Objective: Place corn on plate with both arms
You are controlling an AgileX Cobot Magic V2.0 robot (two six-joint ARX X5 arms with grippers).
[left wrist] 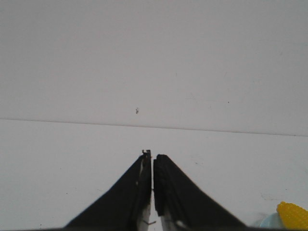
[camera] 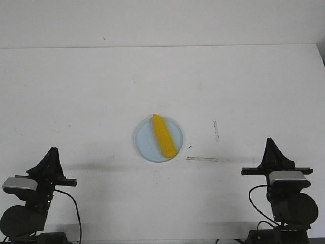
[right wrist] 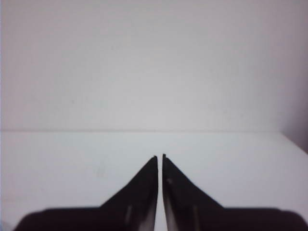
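Observation:
The yellow-orange corn [camera: 163,135] lies diagonally on the pale blue plate [camera: 143,143] at the middle of the white table. Its end also shows at the edge of the left wrist view [left wrist: 293,215], with a sliver of the plate [left wrist: 269,222]. My left gripper [camera: 52,150] is shut and empty, held back at the near left, far from the plate; its jaws are together in the left wrist view [left wrist: 152,155]. My right gripper [camera: 269,141] is shut and empty at the near right; its jaws are together in the right wrist view [right wrist: 160,156].
A strip of tape [camera: 201,158] and a shorter one [camera: 216,130] lie on the table right of the plate. The table's far edge [camera: 162,47] meets a white wall.

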